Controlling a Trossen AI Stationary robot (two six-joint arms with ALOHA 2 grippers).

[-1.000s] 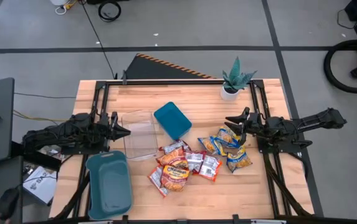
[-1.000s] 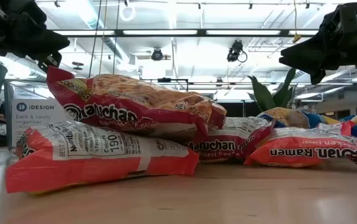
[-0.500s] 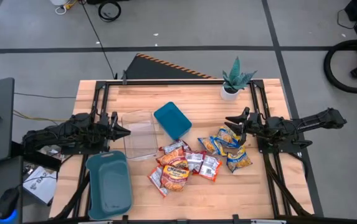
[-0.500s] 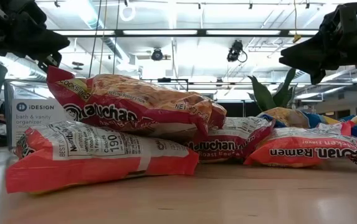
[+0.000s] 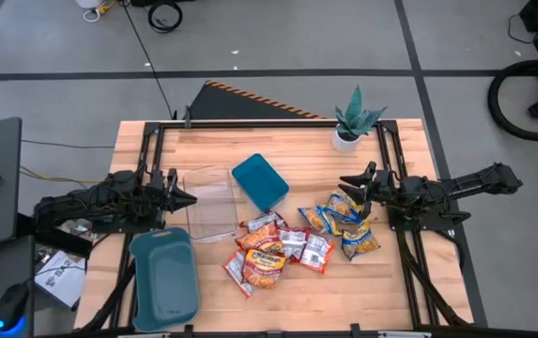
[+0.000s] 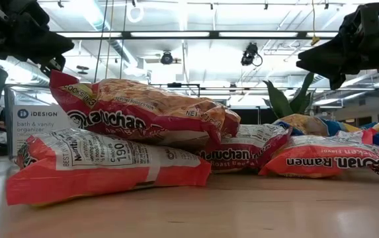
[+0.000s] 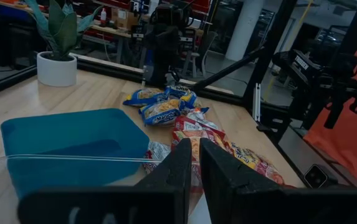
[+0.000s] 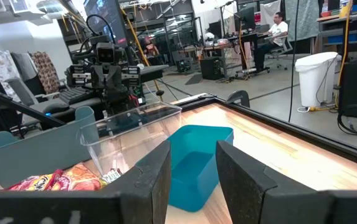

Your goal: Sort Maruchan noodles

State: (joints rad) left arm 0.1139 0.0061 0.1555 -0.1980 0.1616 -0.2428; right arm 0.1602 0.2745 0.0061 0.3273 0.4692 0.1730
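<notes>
Several red-and-white and orange Maruchan packets [image 5: 270,250] lie in a loose overlapping pile on the wooden table, near the front middle; the low view shows one red packet [image 6: 136,116] resting on another [image 6: 103,165]. A few yellow-and-blue packets [image 5: 345,221] lie in a heap to their right. My left gripper [image 5: 190,198] hovers shut and empty at the table's left, beside the clear container. My right gripper [image 5: 345,184] hovers open and empty just above the far edge of the yellow-and-blue heap. The packets also show in the left wrist view [image 7: 190,127].
A clear plastic container [image 5: 210,203] stands left of centre, with a small teal tray [image 5: 260,181] beside it. A larger teal tray [image 5: 163,274] sits at the front left. A potted plant [image 5: 355,122] stands at the far right.
</notes>
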